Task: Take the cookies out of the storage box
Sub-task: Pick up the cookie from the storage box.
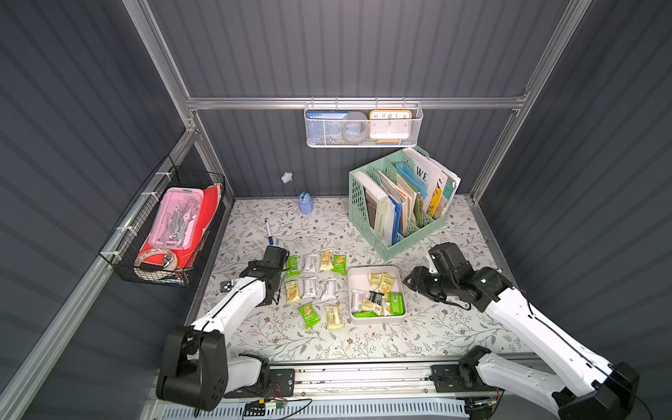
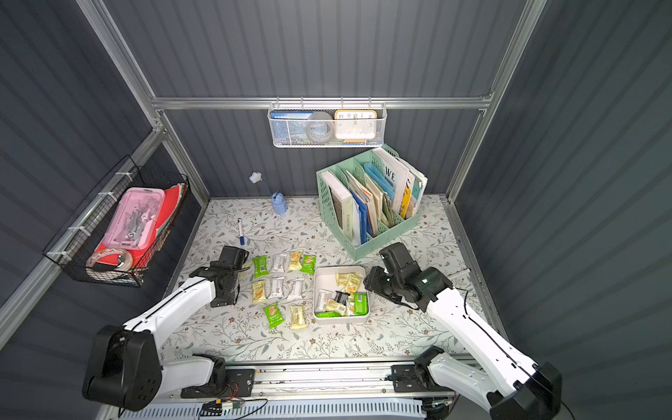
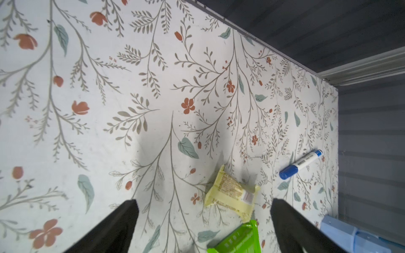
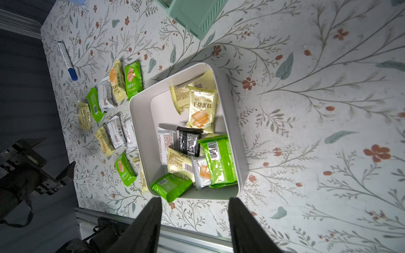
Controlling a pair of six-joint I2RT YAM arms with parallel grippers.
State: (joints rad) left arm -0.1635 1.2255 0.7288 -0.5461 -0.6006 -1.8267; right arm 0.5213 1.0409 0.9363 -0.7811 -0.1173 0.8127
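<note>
**On the bench, cookies lie both in the box and beside it**

In the middle of the bench point(image 1: 436, 327) sits the white storage box point(image 1: 374, 268), low-walled and open on top. A heap of cookies point(image 1: 378, 296) lies inside it. There are pale yellow ones at the far end, and a black packet point(image 4: 189, 140) with white, yellow and green ones piled toward the near end. Just beside the box, on the left arm's side, ten more cookies point(image 1: 316, 283) lie flat on the bench in loose rows.

The left claw point(image 3: 202, 200) hangs over the outer end of those rows, its fingers spread wide and grasping nothing. A yellow packet point(image 3: 230, 192) lies on the bench below it, with a green packet point(image 3: 236, 241) next to that. The right claw point(image 4: 195, 199) hovers at the other side of the box, near its wall, released and empty too.

Farther back, a blue-capped marker pen point(image 1: 268, 231) lies on the bench and a mint-green file rack point(image 1: 400, 203) stands full of books. A white wire basket point(image 1: 363, 125) hangs on the back rail.
</note>
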